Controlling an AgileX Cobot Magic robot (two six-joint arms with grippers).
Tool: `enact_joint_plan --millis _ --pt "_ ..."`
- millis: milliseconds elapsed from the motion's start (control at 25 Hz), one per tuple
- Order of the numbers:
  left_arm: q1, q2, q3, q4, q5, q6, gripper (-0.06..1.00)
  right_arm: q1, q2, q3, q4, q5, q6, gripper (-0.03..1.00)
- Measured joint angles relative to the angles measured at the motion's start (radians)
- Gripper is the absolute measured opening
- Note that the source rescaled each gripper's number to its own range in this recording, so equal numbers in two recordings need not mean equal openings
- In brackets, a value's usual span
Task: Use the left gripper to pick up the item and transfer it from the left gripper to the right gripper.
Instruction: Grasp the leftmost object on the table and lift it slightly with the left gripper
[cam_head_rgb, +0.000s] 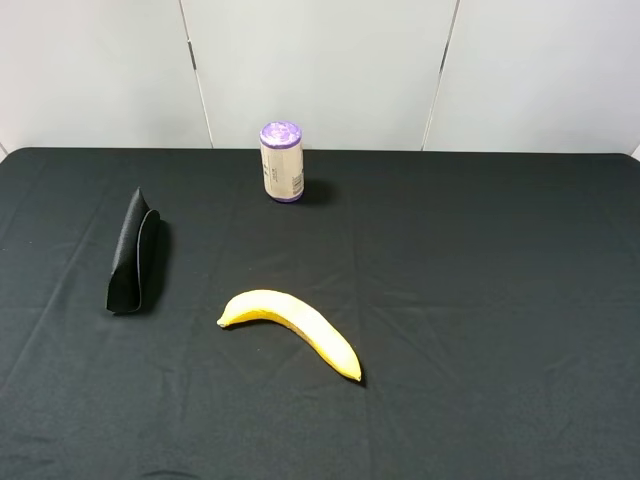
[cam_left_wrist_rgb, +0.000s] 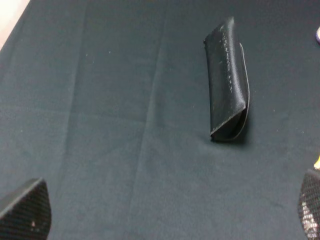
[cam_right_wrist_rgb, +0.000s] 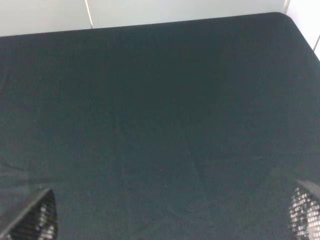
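A black cloth (cam_head_rgb: 480, 300) covers the whole table, faintly creased, and a white panelled wall (cam_head_rgb: 320, 60) rises behind its far edge. Neither arm shows in the high view.

The black leather-like pouch (cam_head_rgb: 133, 255) lies on the left part of the cloth, its length running from near to far. It is soft and folded along its length, so its near end shows as a narrow loop. A yellow banana (cam_head_rgb: 295, 328) lies near the middle of the cloth, to the right of the pouch and nearer the camera, well apart from it. A beige can (cam_head_rgb: 281, 162) with a purple lid stands upright near the far edge, well apart from both.

In the left wrist view the left gripper (cam_left_wrist_rgb: 167, 215) shows only two black ribbed fingertips (cam_left_wrist_rgb: 25, 212), spread wide and holding nothing. The pouch (cam_left_wrist_rgb: 227, 82) lies on the cloth ahead of them, not touched.

The right gripper (cam_right_wrist_rgb: 167, 215) is also spread wide and grips nothing — only cloth lies between its fingertips (cam_right_wrist_rgb: 35, 217).
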Motion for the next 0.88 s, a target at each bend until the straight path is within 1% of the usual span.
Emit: enact_joint_plan --millis 240,320,480,680,880 --pt "0.0 0.206 -0.125 -0.002 0.015 0.0 0.98 0.0 0.0 0.0 0.0 0.0 0.0 1.0" --pt "0.0 0.289 -0.162 -0.014 0.015 0.006 0.98 0.0 0.0 0.0 0.0 0.0 0.0 1.0" --pt "0.0 0.44 -0.218 -0.052 0.005 0.054 1.0 0.0 0.0 0.0 0.0 0.0 0.0 1.0" --pt "0.0 0.638 -0.239 -0.107 -0.033 0.098 1.0 0.0 0.0 0.0 0.0 0.0 0.0 1.0" --pt "0.0 0.856 -0.241 -0.132 -0.081 0.111 1.0 0.0 0.0 0.0 0.0 0.0 0.0 1.0"
